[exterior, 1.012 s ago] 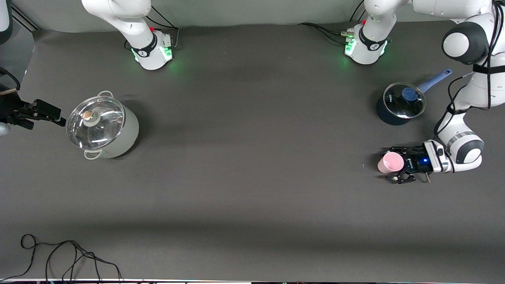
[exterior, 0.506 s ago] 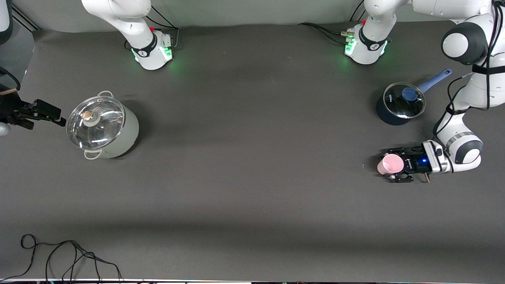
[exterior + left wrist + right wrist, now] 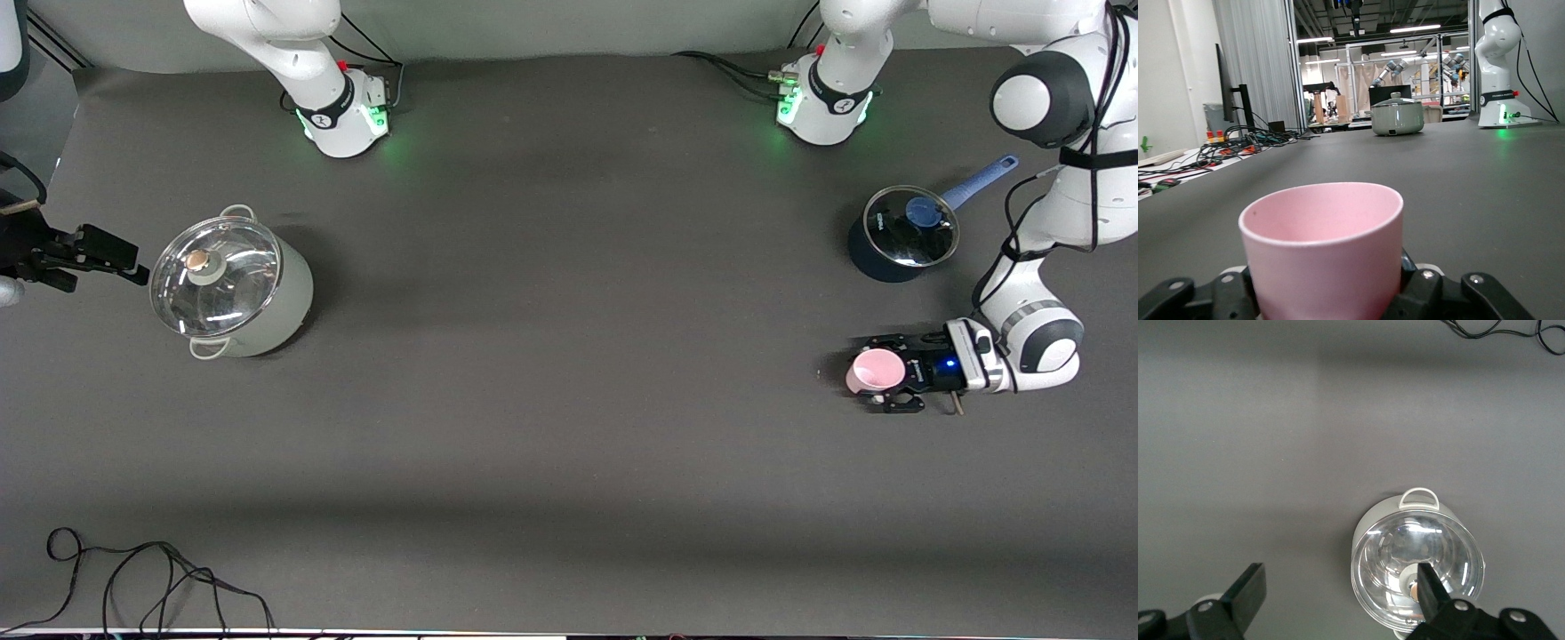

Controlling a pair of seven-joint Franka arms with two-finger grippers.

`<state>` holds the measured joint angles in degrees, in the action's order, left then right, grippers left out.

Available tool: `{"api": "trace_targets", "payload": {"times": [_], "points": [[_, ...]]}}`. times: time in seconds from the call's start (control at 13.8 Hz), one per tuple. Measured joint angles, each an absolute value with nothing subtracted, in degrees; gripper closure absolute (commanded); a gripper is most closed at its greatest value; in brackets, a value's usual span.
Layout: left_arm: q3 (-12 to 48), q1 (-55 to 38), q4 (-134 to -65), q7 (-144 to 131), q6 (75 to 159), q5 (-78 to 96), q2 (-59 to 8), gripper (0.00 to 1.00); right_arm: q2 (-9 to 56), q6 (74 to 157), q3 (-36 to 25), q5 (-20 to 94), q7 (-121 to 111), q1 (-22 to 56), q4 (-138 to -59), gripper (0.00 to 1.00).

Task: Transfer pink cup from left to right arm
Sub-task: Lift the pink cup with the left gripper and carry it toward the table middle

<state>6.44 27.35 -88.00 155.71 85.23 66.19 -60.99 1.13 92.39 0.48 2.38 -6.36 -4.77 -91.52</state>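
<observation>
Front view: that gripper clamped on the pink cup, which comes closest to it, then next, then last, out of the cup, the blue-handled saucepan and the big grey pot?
From the left gripper:
1. Pink cup: clamped between its fingers, at the left arm's end.
2. Blue-handled saucepan: same end of the table, farther from the front camera.
3. Big grey pot: at the right arm's end, beside the open, waiting right gripper.

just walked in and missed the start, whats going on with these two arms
The left arm's end effector has closed on the pink cup, which stands upright near the left arm's end of the table, nearer the front camera than the dark saucepan. The right arm waits at its own end with its end effector open, beside the lidded grey pot. The handover to the right arm has not yet begun.
</observation>
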Motion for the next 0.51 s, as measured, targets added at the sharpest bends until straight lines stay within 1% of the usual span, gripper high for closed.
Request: {"api": "trace_targets", "payload": {"times": [0.14,0.29,0.43,0.51], "points": [[6.77,23.29,-87.00,155.46,86.06,67.71,-60.99,1.00,1.16,92.39,0.48,2.38,-6.36,-4.76,-91.52,0.00],[7.50,18.07,-86.34,155.39,88.74,72.43,-60.99,1.00,1.21,92.39,0.48,2.38,-6.36,-4.75,-91.53,0.00],[10.15,13.77,-85.68,155.36,93.89,76.89,-60.97,1.00,1.23,92.39,0.48,2.38,-6.36,-4.75,-91.53,0.00],[12.59,12.73,-85.41,155.29,97.50,78.88,-60.95,1.00,1.23,92.39,0.48,2.38,-6.36,-4.75,-91.53,0.00]]}}
